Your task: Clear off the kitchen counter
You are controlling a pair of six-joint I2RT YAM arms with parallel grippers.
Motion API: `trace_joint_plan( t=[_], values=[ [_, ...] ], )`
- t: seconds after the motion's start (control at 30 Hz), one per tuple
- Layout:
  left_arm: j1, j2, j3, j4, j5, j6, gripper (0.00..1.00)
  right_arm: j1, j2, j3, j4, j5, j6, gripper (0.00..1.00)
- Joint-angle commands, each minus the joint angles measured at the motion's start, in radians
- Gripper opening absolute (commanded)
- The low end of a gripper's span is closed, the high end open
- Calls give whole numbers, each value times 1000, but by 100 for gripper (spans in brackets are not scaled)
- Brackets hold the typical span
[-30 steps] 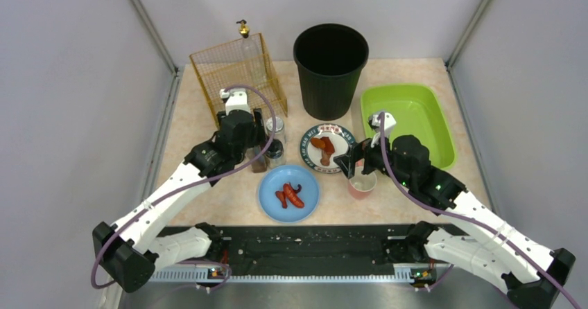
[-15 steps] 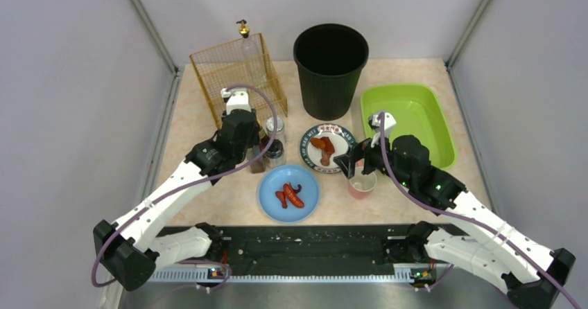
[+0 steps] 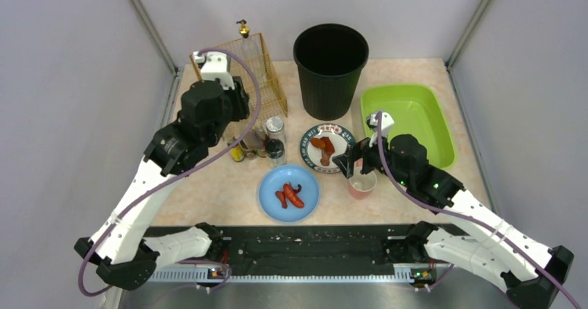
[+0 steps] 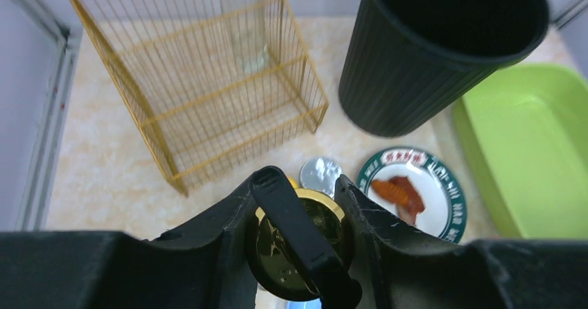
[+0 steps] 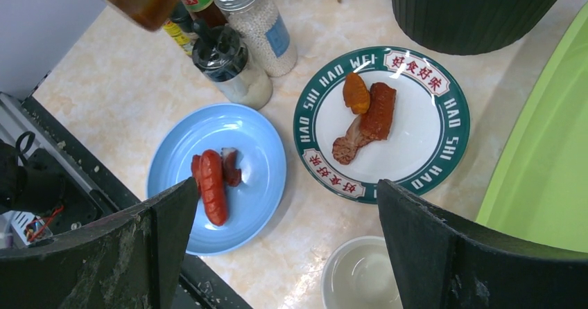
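Your kitchen counter (image 3: 333, 208) lies flat under both arms. It is a beige-pink slab with a speckled, marble-like face, and its long axis looks to run left to right. The ribbed black bin (image 3: 331, 66) stands at the middle of its far edge.

Your left gripper (image 4: 297, 215) is left of the bin and nearer you. Its jaws are drawn in narrow on a gold-capped bottle (image 4: 324, 212), with the round cap between the two black fingers. Your right gripper (image 5: 284, 191) is on the near side of the bin, slightly right. Its jaws are spread wide and hold nothing, above a small round cup (image 5: 364, 278).

Left of the bin sits a gold wire basket (image 3: 270, 73). Right of the bin is a glossy lime-green plastic tray (image 3: 409, 118). Just nearer than the bin lies a round green-rimmed plate (image 5: 416, 139) with brown meat. Nearer again is a plain blue plate (image 5: 256, 156) with red sausage pieces.
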Motion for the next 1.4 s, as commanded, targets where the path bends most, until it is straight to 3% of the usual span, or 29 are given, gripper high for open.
trace_joint_plan(
  t=[0.0, 0.37, 0.57, 0.77, 1.2, 1.37],
  values=[
    [-2, 37, 191, 53, 26, 70, 0, 3, -3, 27, 49, -10, 0, 98],
    [52, 281, 562, 62, -47, 223, 0, 3, -4, 15, 66, -25, 9, 98],
    [143, 352, 593, 168, -20, 260, 0, 2, -2, -5, 99, -36, 23, 97],
    [295, 498, 759, 151, 106, 212, 0, 2, 7, -2, 103, -74, 28, 96],
    [358, 688, 834, 434, 13, 275, 0, 3, -10, -46, 168, -112, 76, 96],
    [375, 785, 950, 468, -8, 316, 0, 3, 1, -63, 214, -145, 90, 96]
  ],
)
